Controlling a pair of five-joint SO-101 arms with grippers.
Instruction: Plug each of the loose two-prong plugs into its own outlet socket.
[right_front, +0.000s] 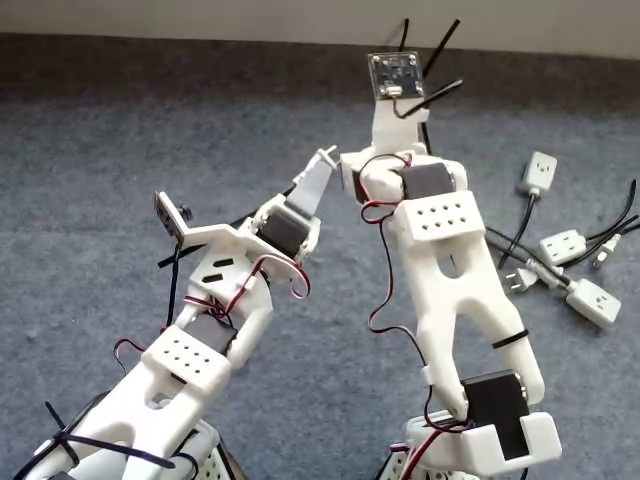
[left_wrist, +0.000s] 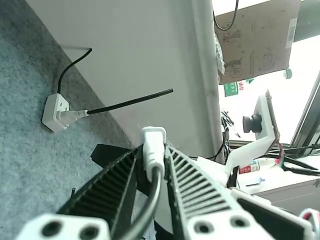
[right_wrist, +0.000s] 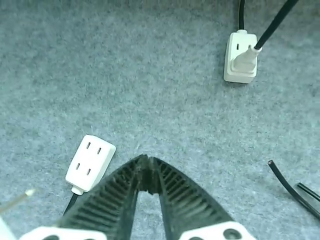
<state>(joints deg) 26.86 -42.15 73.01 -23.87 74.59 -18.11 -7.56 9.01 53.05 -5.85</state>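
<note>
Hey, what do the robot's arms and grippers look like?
The arms are white plastic shells with black motors, hole-dotted plates, loose red and black wires, and black zip ties. The left gripper and right gripper have black ribbed fingers on white bases with round holes.

The worktop (right_front: 110, 150) is covered with a grey, carpet-like fabric (finely flecked where it is seen up close). Along its far edge a darker band (right_front: 200, 55) is seen, backed by a pale wall (left_wrist: 140, 45). Past the wall's end, a sheet of brown cardboard (left_wrist: 255, 40) is propped up. A green-and-white label (left_wrist: 235, 88) is set just below it, and a bright window (left_wrist: 306, 75) is seen beside it.
</note>
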